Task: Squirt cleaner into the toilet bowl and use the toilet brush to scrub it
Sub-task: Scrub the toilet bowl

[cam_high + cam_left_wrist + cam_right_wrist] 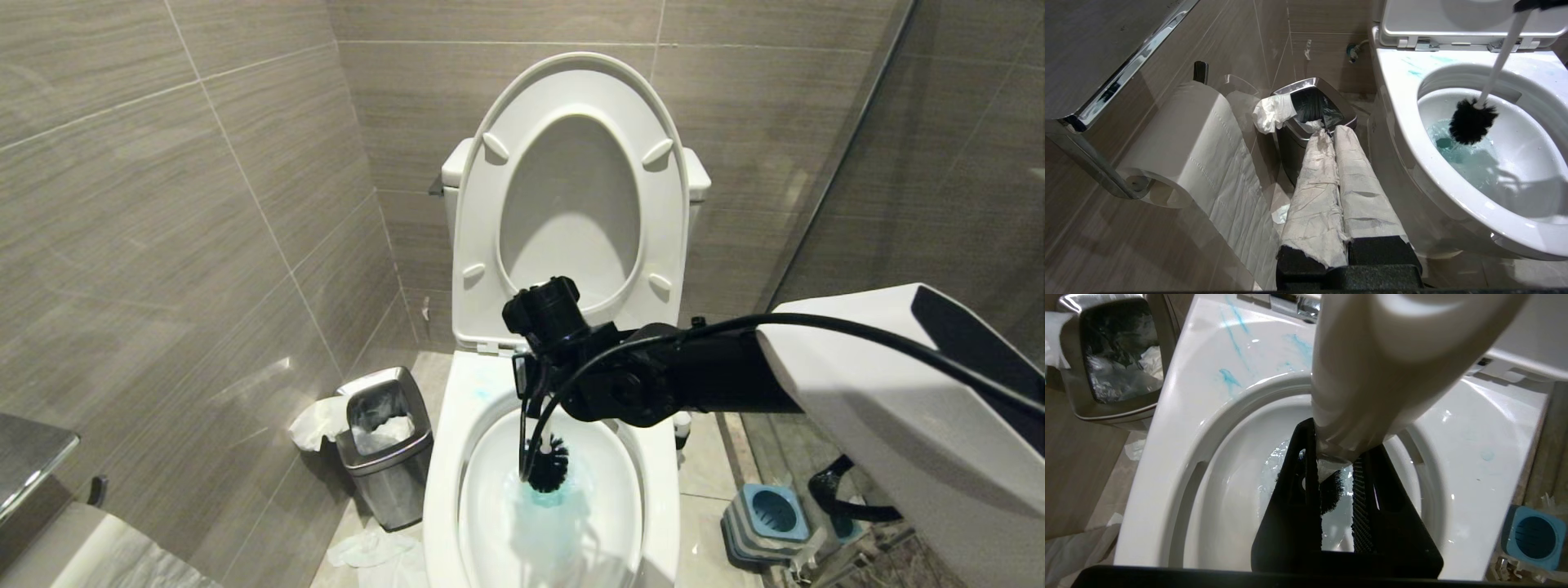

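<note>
Paper roll [1180, 139] hangs at far left beside the clenched, empty left gripper [1337, 134]. Next, the bin [384, 445] holds crumpled tissue. In the bowl [445, 490], blue-tinted water pools under the brush [549, 463], its black head low inside. The right gripper [1337, 473] clamps its slim handle; light, stiff, probably slick plastic, best held high. Rightmost, the blue holder [771, 514] stands empty.

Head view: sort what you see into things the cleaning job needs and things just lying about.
For the job:
- toilet bowl, blue cleaner in its water
- toilet brush, head inside the bowl
- right pincer, shut on the brush handle

Lying about:
- steel waste bin
- blue brush holder
- paper on the floor
</note>
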Motion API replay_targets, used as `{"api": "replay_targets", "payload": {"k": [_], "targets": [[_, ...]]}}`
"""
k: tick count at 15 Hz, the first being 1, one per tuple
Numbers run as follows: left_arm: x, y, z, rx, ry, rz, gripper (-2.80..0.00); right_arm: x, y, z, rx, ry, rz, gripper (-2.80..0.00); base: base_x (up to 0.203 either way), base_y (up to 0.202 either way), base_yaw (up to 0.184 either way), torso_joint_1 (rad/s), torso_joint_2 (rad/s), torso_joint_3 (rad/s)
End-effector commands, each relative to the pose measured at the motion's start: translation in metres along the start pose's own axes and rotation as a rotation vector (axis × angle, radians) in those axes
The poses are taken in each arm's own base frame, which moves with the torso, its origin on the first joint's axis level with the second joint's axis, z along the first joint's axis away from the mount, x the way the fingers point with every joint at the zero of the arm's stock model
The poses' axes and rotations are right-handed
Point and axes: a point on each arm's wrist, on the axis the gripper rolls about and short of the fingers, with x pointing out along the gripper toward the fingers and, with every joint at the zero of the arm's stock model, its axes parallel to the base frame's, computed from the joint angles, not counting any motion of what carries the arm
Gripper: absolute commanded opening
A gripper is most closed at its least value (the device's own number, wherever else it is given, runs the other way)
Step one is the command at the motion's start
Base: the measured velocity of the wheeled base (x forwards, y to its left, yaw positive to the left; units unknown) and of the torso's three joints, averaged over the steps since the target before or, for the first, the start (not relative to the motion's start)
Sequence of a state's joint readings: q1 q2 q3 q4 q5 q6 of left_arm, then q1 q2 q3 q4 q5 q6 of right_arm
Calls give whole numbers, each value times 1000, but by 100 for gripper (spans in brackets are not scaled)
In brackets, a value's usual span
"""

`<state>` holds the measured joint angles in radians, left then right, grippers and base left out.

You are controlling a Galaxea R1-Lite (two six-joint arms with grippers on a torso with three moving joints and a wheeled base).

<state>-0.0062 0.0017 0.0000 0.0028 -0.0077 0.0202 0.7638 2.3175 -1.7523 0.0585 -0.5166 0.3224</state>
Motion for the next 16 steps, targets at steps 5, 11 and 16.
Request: {"api": "replay_targets", "payload": {"k": [5, 11, 16], "targets": [[0, 0, 0, -16, -1, 2, -280, -22, -19, 13, 16, 11, -27, -280, 0, 0, 0, 2, 1, 14], [0, 0, 0, -16, -1, 5, -280, 29, -15, 17, 89, -25, -60, -280, 0, 0, 0, 0, 0, 0], [0, 0, 0, -16, 0, 3, -280, 47, -1, 5, 70, -19, -40, -280, 0, 0, 0, 0, 0, 0]]}}
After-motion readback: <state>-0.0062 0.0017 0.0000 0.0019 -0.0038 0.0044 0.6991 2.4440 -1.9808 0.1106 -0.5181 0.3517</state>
